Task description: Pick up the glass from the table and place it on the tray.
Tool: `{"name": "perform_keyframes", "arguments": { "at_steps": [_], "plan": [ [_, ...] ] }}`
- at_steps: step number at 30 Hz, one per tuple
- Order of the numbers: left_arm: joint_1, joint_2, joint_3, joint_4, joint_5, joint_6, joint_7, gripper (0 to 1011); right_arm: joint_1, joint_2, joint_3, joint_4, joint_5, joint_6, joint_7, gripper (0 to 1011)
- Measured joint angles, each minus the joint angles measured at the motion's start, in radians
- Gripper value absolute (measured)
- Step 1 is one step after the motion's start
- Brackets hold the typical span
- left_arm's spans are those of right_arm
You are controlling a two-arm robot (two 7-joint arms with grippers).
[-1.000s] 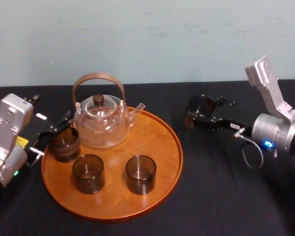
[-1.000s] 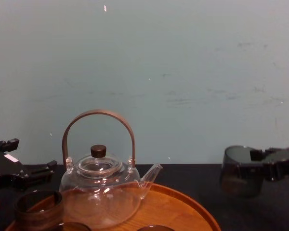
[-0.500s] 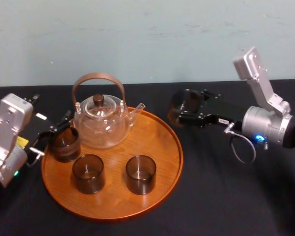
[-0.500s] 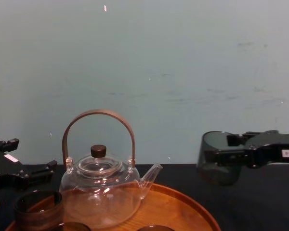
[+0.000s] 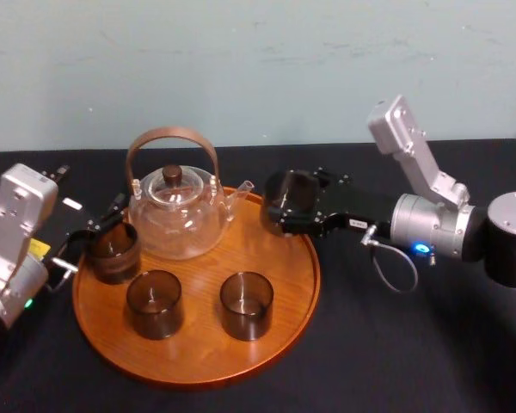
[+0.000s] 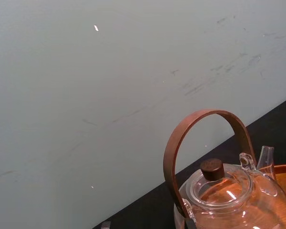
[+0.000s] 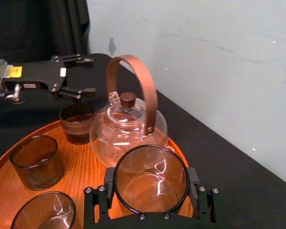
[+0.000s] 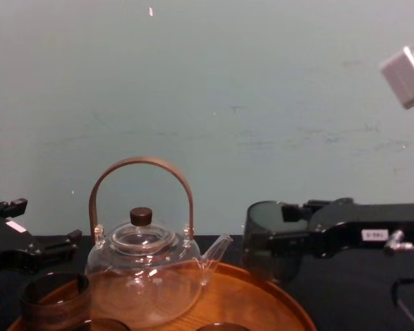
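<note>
The right gripper point(image 5: 282, 209) is pinching the smoky round glass point(image 7: 151, 183), hovering it above the far right rim of the big round orange-brown wooden tray point(image 5: 279, 254), near the spout of the clear glass teapot point(image 5: 176, 215). Best bet is carrying it inward, then lowering slowly onto bare wood. The left gripper point(image 7: 88, 75) is sitting spread at the tray's left. Clearance under the glass is hard to judge.

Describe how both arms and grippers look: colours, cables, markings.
Both arms: silver-grey boxy wrist housings, cylindrical joints, matte black two-finger grippers. Right gripper: white label strip, looping grey cable, blue light. Left gripper: white and yellow labels, green light.
</note>
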Motion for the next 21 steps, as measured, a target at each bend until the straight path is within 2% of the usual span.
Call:
{"name": "perform_keyframes", "arguments": {
  "at_steps": [10, 21],
  "plan": [
    [0.0, 0.0, 0.0, 0.0, 0.0, 0.0, 0.0, 1001, 0.028, -0.04, -0.041, 0.09, -0.009, -0.047, 0.032, 903],
    [0.0, 0.0, 0.0, 0.0, 0.0, 0.0, 0.0, 1002, 0.041, -0.068, -0.059, 0.168, -0.022, -0.073, 0.04, 903]
  ]
}}
